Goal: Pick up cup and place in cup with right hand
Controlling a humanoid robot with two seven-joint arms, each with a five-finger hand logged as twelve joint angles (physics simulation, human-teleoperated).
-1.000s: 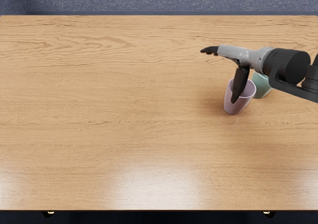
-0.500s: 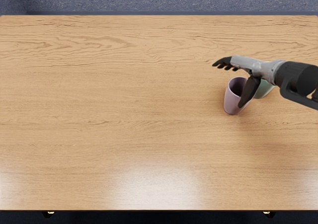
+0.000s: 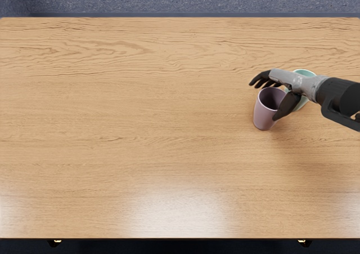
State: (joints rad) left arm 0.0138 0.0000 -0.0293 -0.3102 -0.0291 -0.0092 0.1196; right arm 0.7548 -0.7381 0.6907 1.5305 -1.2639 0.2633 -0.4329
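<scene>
Two cups stand right on the bench [image 3: 140, 124]. Nearer is the pink cup [image 3: 264, 116], upright. The right hand [image 3: 288, 80] is over and beside it, fingers spread, holding nothing. The green cup [image 3: 305, 72] is just beyond, partly hidden. This looks like the reach for the pink cup; next, thumb and fingers should straddle its wall, then close without tipping it. No brand or writing is readable.

I look down on a wooden table [image 3: 140, 119] with streaky grain and pale glare near me. Toward my right stand a pink cup [image 3: 263, 116] and, just beyond it, a partly hidden green cup [image 3: 306, 72].
</scene>
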